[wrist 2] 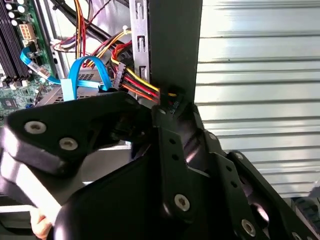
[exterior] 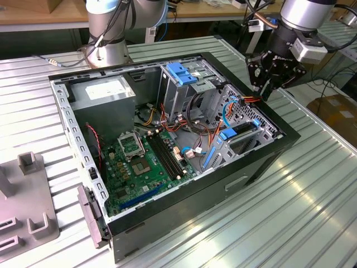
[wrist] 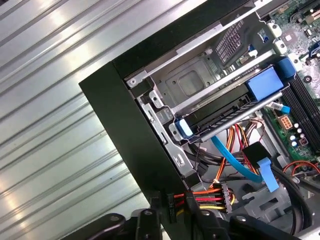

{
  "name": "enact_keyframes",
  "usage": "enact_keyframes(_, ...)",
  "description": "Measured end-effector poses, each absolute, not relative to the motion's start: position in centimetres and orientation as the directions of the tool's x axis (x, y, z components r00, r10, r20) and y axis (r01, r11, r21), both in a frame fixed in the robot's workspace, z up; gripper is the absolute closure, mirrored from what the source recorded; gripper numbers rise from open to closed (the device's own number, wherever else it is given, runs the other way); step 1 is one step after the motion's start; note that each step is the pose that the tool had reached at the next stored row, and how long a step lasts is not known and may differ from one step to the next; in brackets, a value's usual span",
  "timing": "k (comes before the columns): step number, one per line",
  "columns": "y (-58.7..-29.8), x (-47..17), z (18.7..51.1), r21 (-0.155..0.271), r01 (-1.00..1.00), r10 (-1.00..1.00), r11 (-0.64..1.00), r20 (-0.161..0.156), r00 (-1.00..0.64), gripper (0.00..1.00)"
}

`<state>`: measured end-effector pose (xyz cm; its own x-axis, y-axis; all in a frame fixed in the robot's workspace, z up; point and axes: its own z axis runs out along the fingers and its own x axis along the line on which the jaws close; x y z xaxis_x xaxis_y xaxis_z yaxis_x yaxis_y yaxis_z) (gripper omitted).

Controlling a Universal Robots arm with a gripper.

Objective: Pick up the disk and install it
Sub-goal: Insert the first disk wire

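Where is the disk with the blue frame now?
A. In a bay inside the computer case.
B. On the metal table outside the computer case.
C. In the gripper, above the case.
A: the disk sits in a metal bay inside the computer case, and the gripper hovers at the case's rim, apart from it.

Ribbed table, computer case (open); grey fixture
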<state>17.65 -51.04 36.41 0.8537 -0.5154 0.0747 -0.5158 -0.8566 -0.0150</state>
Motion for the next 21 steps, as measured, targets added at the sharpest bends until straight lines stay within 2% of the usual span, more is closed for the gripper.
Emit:
enact_keyframes(2, -51.0, 17.6, 36.4, -0.015, -0.515, -0.515, -0.857, 0.075, 0.854, 0.79)
enact_keyframes(7, -51.0, 17.7, 36.7, -0.015, -0.516, -0.516, -0.856, 0.075, 0.853, 0.79)
enact_keyframes(8, -51.0, 17.8, 36.9, -0.014, -0.517, -0.516, -0.856, 0.074, 0.853, 0.84)
enact_keyframes(21, -51.2, 16.1, 36.9, -0.018, -0.534, -0.534, -0.845, 0.072, 0.842, 0.84)
